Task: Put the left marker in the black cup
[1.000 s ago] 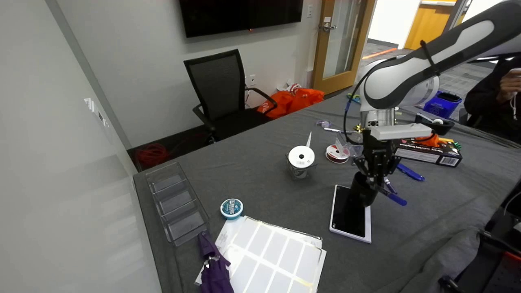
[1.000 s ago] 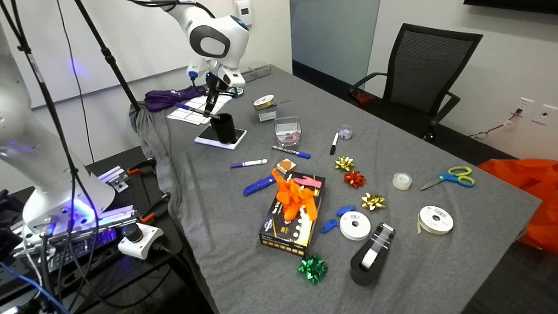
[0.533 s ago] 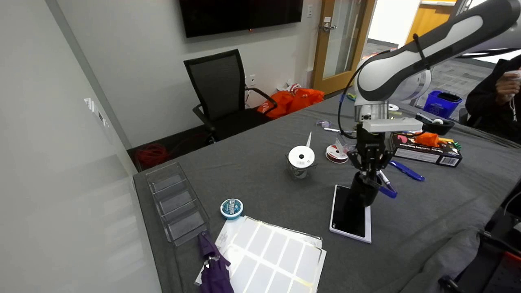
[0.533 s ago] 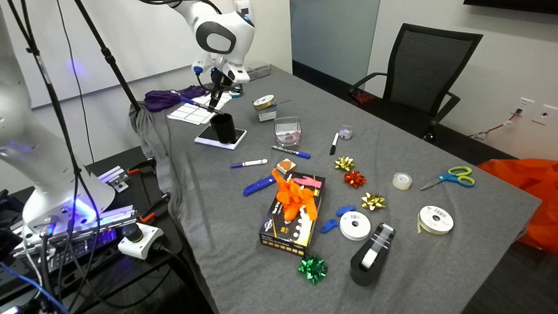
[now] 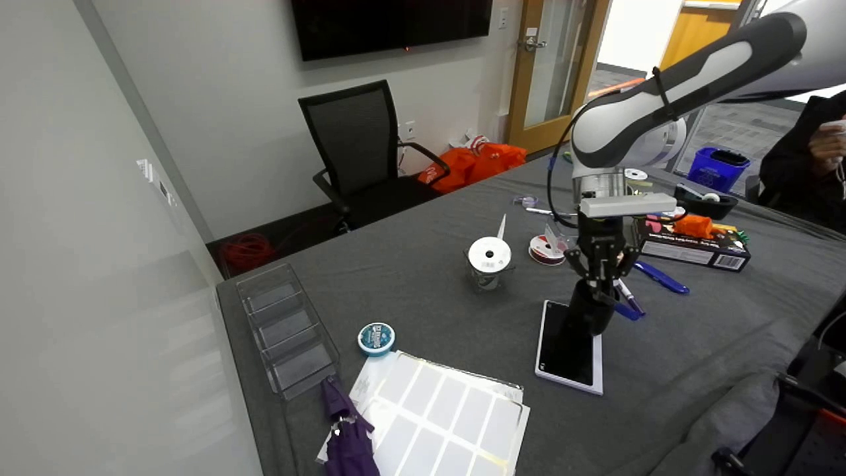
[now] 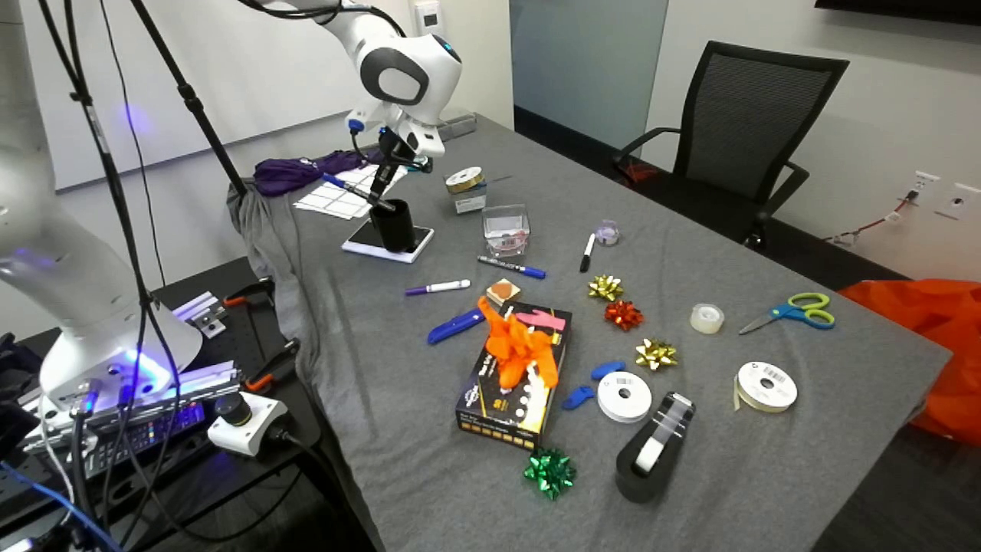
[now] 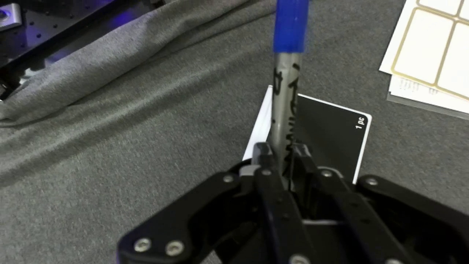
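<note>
The left marker, a pale grey stick with a dark-blue end [image 7: 287,80], shows in the wrist view between the fingertips. My gripper [image 7: 282,150] is shut on it. In an exterior view the marker [image 6: 350,188] slants, blue end up and away from the cup, pale end at the rim of the black cup [image 6: 394,230]. Whether that end is inside the rim, I cannot tell. My gripper [image 6: 375,197] is just above the cup's edge. The cup also stands in an exterior view [image 5: 587,317], its top partly hidden by the gripper. In the wrist view it is mostly hidden.
The cup stands on a white-bordered black tablet [image 6: 368,249]. A purple-and-white marker [image 6: 438,287], a blue marker [image 6: 512,267] and a clear container [image 6: 506,230] lie near it. A ribbon spool [image 5: 489,254] and label sheets [image 5: 443,416] are farther off.
My gripper has moved only a little with the marker, just above the cup. The marker tilted more steeply with its blue end up, and its pale end stayed at the rim.
</note>
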